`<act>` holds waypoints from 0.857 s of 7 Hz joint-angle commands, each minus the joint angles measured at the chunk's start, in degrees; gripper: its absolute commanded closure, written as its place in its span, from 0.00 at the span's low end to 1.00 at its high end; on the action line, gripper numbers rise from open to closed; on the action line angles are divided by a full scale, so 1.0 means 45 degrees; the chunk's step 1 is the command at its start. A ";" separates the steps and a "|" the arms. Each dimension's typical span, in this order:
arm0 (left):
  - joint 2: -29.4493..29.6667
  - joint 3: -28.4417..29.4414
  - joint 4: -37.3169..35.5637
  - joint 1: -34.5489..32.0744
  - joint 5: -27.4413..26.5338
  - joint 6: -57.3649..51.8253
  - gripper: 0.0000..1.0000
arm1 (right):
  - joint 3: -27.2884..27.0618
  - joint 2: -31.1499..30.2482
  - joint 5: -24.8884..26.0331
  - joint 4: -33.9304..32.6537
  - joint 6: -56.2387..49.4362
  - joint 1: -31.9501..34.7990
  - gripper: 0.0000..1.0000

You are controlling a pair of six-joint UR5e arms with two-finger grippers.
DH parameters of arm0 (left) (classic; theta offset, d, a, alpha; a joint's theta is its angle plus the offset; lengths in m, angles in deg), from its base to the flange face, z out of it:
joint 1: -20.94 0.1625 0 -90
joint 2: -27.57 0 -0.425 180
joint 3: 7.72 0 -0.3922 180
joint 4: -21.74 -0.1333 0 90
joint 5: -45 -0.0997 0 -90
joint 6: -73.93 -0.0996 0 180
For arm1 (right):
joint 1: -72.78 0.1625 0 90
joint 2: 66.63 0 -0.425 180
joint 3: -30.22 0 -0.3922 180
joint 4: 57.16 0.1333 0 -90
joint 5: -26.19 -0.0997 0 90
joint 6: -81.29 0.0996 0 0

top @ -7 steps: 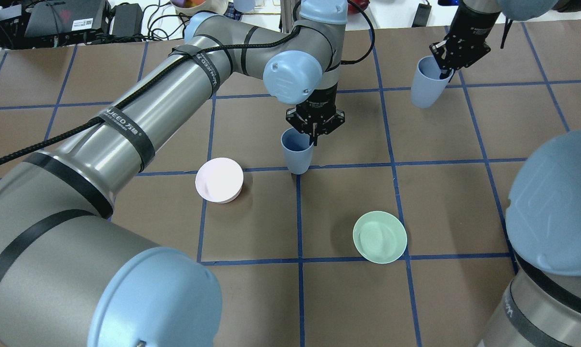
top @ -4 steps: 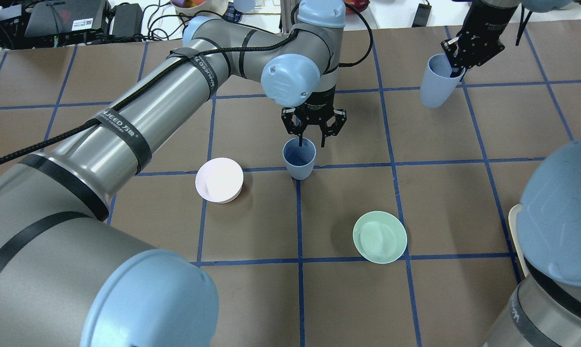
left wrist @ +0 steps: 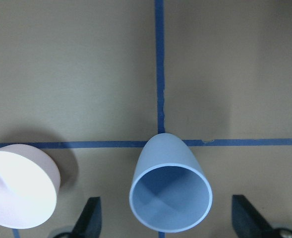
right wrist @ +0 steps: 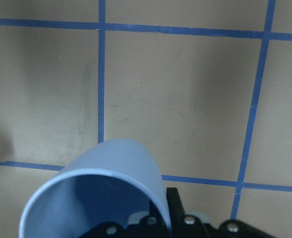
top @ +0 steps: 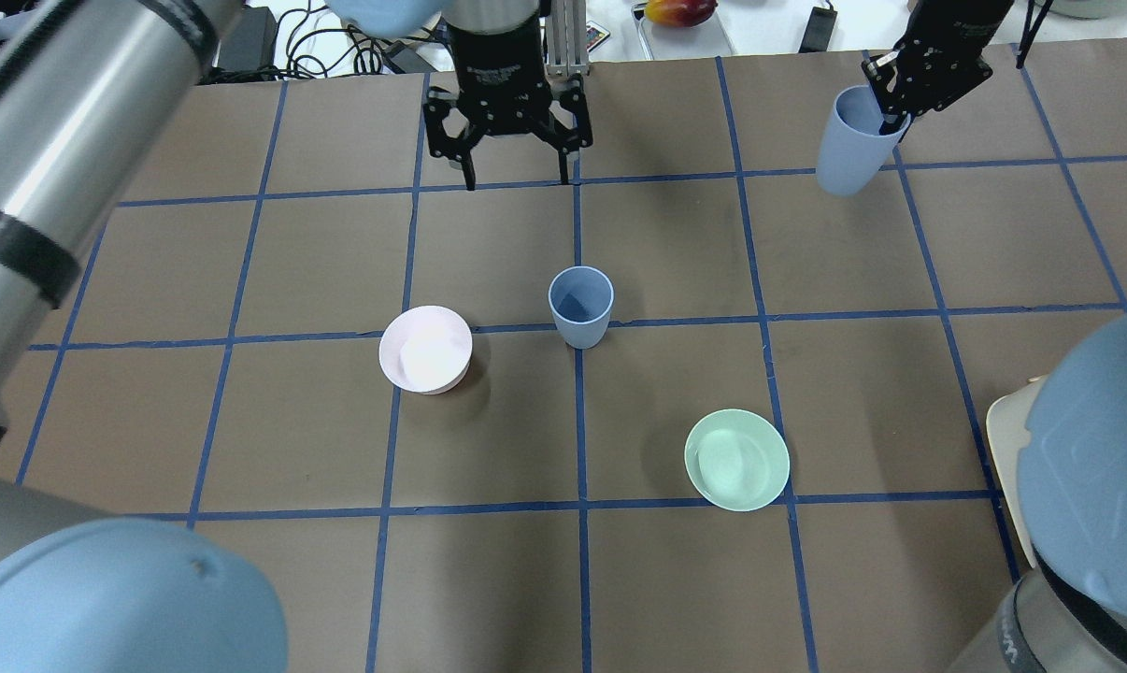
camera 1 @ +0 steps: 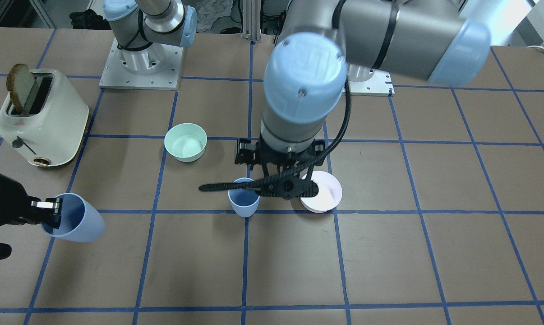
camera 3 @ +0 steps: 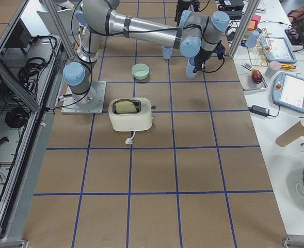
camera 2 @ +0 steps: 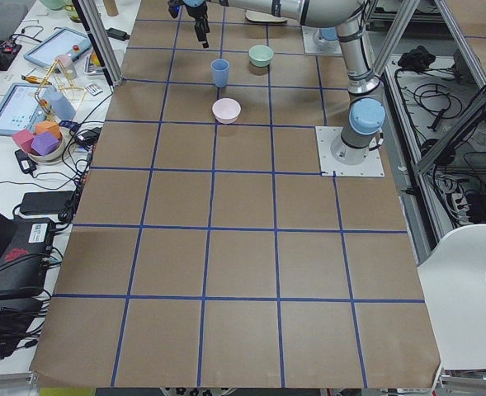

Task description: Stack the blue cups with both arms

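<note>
Overhead exterior view has the standing blue cup (top: 580, 304) upright on the bench (top: 676, 589), right on a crossing of the blue tape lines, mouth up, nothing touching it. The tilted blue cup (top: 848, 140) is off at the far right corner, with the right gripper (top: 886, 114) pinching its rim, one of the fingers inside the mouth. The left gripper (top: 518, 180) hangs high above the standing one, well apart from it, fingers spread wide. A pale pink bowl (top: 425, 348) sits near the standing cup on its left, and a mint-green bowl (top: 736, 459) sits closer to the robot on the right. The front-facing view also catches a white toaster (camera 1: 42, 117) with a bread slice (camera 1: 21, 88) sticking up.
</note>
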 commanded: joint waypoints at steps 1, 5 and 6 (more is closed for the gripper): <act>-0.1944 -0.0211 0.3397 0.0878 -0.0296 -0.1161 0.09 | -0.0008 -0.0291 -0.0098 -0.0013 0.0568 0.0910 1.00; -0.4486 -0.4677 -0.0418 0.2033 -0.1158 -0.2352 0.13 | -0.0339 -0.0877 -0.0641 0.0064 0.1549 0.3000 1.00; -0.4839 -0.5461 -0.2389 0.2152 -0.1177 -0.2724 0.13 | -0.0437 -0.0936 -0.1013 -0.0032 0.2536 0.3663 1.00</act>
